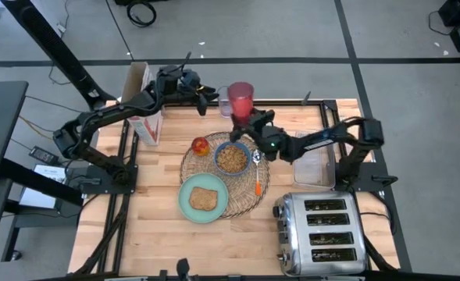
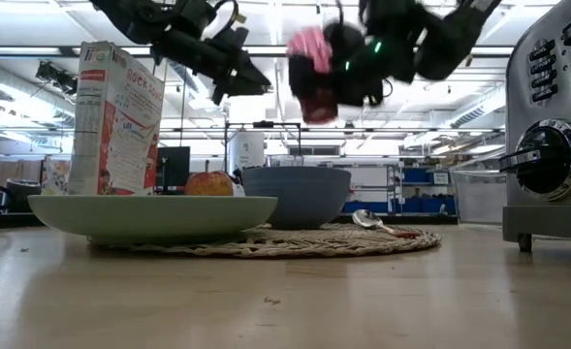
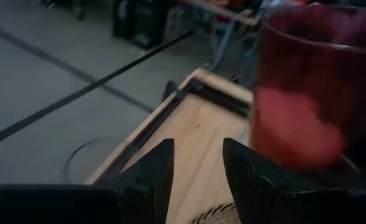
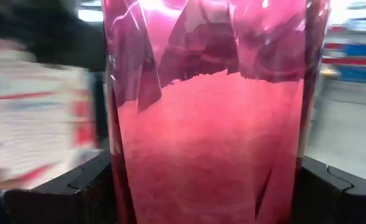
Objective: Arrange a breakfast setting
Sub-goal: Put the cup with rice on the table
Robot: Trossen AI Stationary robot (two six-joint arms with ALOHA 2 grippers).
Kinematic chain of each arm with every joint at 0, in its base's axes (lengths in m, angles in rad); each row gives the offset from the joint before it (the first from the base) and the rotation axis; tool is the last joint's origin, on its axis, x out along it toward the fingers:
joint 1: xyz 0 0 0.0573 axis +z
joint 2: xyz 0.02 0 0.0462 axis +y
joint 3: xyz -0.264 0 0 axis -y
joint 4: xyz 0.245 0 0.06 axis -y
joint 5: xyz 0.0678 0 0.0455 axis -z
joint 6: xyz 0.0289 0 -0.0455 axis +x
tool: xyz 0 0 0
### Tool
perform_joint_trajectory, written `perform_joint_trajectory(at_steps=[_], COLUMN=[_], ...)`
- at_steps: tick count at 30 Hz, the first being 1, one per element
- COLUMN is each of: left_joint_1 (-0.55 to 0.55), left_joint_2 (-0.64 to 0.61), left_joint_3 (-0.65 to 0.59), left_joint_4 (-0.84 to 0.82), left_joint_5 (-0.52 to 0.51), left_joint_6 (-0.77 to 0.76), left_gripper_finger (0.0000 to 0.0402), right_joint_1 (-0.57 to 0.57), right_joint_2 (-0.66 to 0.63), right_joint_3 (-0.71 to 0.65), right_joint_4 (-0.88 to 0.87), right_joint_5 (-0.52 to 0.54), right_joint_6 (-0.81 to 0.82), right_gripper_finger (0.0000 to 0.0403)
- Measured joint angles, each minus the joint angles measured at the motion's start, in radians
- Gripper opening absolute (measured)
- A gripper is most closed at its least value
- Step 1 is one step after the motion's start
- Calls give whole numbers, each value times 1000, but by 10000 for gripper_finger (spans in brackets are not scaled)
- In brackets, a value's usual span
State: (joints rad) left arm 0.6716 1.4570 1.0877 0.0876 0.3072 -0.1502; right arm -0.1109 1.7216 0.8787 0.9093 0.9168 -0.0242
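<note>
The round woven placemat (image 1: pixel 241 201) lies mid-table. On it stand the blue bowl (image 1: pixel 232 158), filled with cereal, and the mint-green plate (image 1: pixel 204 197) bearing the toast slice (image 1: pixel 203 198). The orange-handled spoon (image 1: pixel 257 173) lies at the mat's right, and the red-yellow apple (image 1: pixel 200 145) rests at its far left edge. My right gripper (image 1: pixel 247 119) is shut on the glass of pink drink (image 1: pixel 241 100), high over the table's far side. My left gripper (image 1: pixel 206 100) hovers open just left of the glass, with nothing between its fingers (image 3: pixel 151 174). My right gripper pinches the glass between its two fingers (image 4: pixel 86 186), one on each side of the lower wall (image 4: pixel 130 174). The fingers reach in about level, slanting from the table's right and near side. The glass (image 2: pixel 314 73) hangs lifted well clear of the table, roughly upright.
A cereal box (image 1: pixel 145 117) stands at the far left by the left arm. A chrome toaster (image 1: pixel 323 230) fills the near right corner, with a clear container (image 1: pixel 315 168) behind it. Bare wood (image 1: pixel 151 234) lies at the near left.
</note>
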Motion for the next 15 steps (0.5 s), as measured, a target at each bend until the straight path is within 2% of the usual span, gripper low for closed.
perform_joint_trajectory(at_steps=[5,8,15], left_joint_1=[-47,-92,-156], left_joint_2=[0,0,0], left_joint_3=[0,0,0], left_joint_4=[114,174,219], left_joint_5=[81,105,106], left_joint_6=[-22,2,-22], left_gripper_finger=[144,144,144], right_joint_1=[43,47,48], right_joint_2=[-100,-129,-141], right_joint_3=[0,0,0], right_joint_4=[-171,-248,-281], right_joint_5=[-146,-149,-187], right_joint_6=[34,87,109], right_gripper_finger=[339,339,339])
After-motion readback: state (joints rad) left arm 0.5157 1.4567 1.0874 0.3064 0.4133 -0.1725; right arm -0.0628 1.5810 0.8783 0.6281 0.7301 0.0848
